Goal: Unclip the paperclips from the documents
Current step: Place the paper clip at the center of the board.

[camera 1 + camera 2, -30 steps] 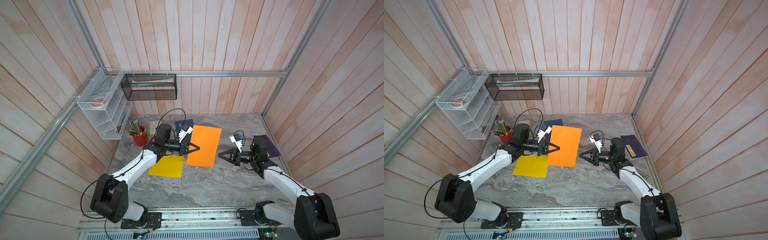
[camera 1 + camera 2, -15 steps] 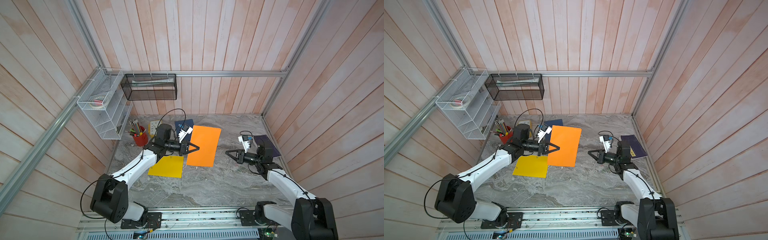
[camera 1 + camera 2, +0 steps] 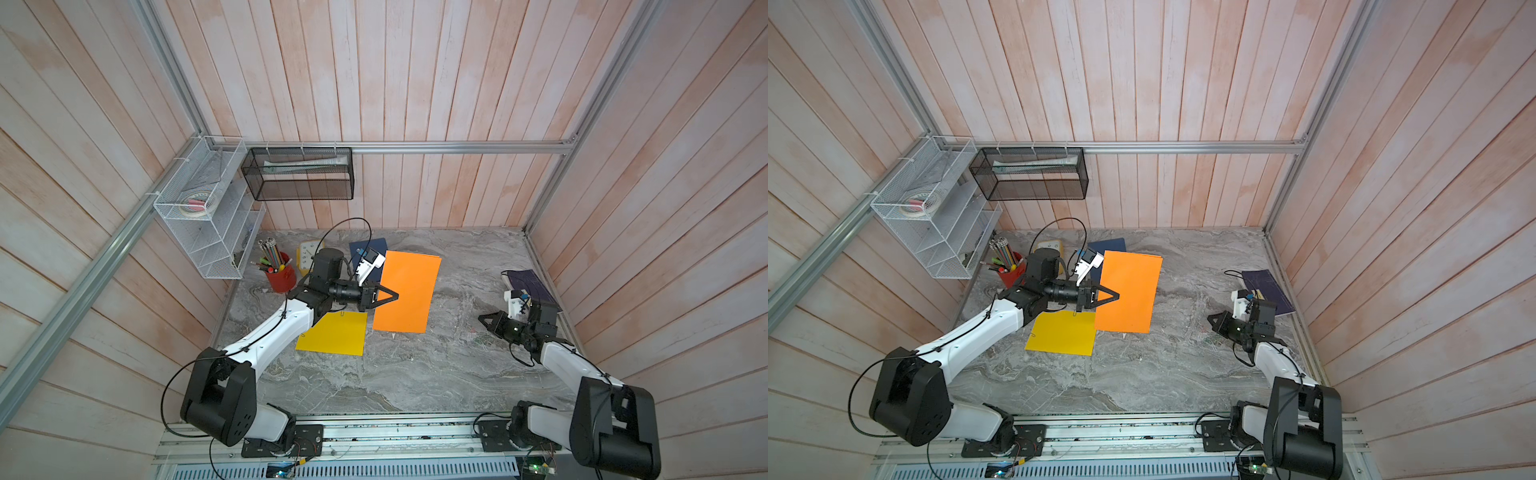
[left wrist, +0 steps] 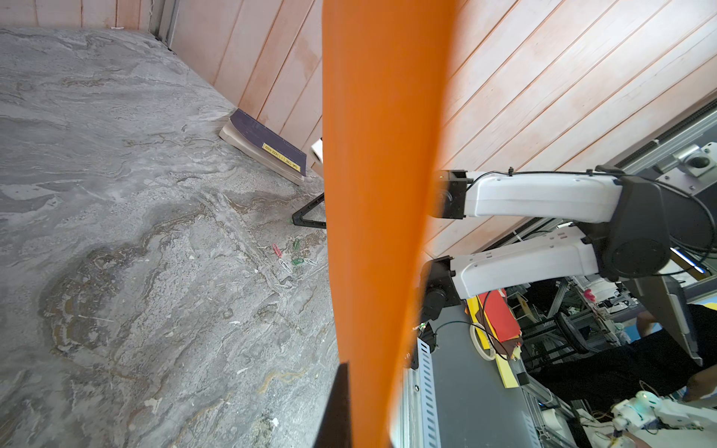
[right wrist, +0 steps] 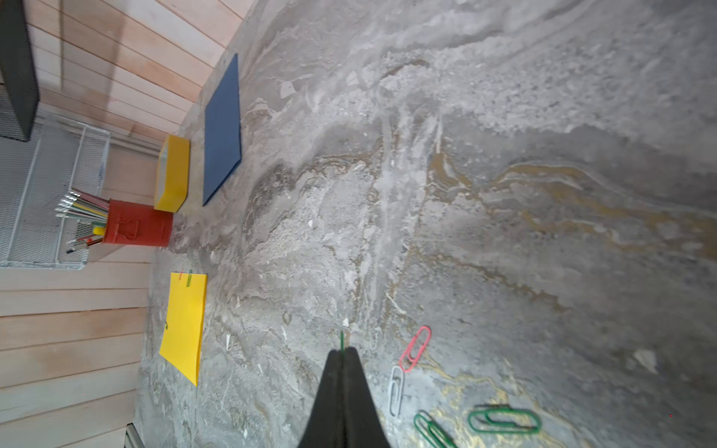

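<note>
A: L grip?
B: Clamped on orange sheet; I hold it off table, tilted.
A: R grip?
B: Pinched shut on green clip, beside loose clips on table. Yellow sheet flat, clips on its edge.

I'm getting bright, diffuse light in both top views, wall planks bowing toward the edges; the orange document is smearing out of focus against my left wrist lens.

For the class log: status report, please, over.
Left gripper shut on orange document. Right gripper shut on green paperclip. Yellow document still clipped. Loose paperclips lie nearby.
</note>
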Tool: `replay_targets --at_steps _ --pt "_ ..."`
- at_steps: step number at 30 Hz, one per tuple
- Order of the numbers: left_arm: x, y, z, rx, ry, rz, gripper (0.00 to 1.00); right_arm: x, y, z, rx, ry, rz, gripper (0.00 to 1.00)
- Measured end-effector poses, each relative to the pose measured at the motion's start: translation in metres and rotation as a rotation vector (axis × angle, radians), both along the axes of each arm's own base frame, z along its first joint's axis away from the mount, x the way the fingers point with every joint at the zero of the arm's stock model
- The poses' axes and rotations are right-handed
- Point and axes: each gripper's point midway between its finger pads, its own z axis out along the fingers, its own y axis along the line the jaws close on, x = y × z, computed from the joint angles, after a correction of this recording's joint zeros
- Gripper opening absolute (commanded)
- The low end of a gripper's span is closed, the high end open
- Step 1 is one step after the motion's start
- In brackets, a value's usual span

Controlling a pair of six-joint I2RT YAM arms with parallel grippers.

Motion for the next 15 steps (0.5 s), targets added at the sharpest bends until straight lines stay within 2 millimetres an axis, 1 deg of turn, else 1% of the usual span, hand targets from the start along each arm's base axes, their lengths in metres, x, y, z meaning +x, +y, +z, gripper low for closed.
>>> replay_targets --at_steps 3,6,15 --pt "0.0 0.0 -0.001 0.001 0.003 0.0 0.0 -0.002 -0.005 -0.018 -0.018 0.065 -0.022 0.04" --pt "0.0 0.0 -0.002 0.002 0.004 0.0 0.0 -0.004 -0.008 -0.03 -0.035 0.108 -0.033 0.05" --pt "-0.001 0.001 -0.005 0.004 0.009 0.001 0.0 -0.007 -0.014 -0.044 -0.075 0.154 -0.04 0.08"
